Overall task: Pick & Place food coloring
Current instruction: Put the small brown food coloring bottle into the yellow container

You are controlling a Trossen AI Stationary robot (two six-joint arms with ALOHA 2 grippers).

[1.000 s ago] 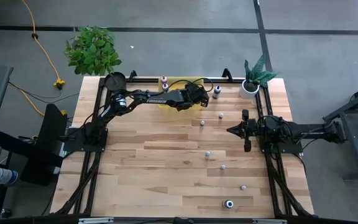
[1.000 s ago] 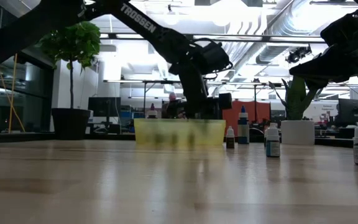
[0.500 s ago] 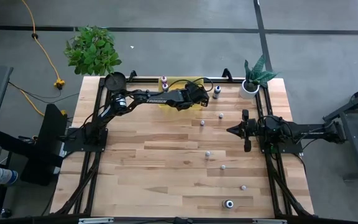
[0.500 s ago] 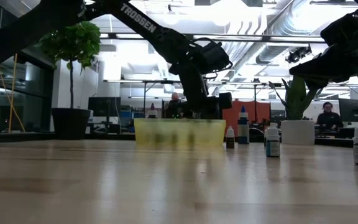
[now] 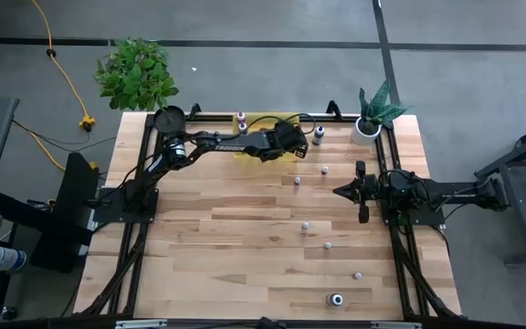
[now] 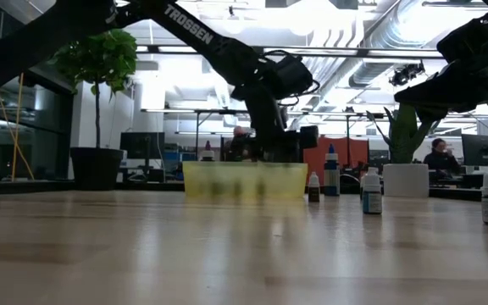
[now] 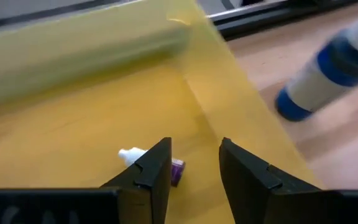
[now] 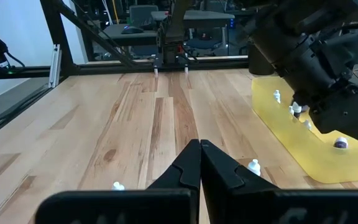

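On the near part of the pale wooden worktop [image 5: 245, 247], several tiny white-capped food coloring bottles [image 5: 328, 245] stand scattered on the right side. The right gripper [image 5: 341, 191] waits above the worktop's right middle, its fingers pressed together and holding nothing. At the far edge, the left gripper [image 7: 194, 163] hangs over the yellow see-through plastic bin [image 5: 256, 123], fingers apart and empty. Under it, a small purple bottle with a white cap [image 7: 135, 155] lies on the bin floor.
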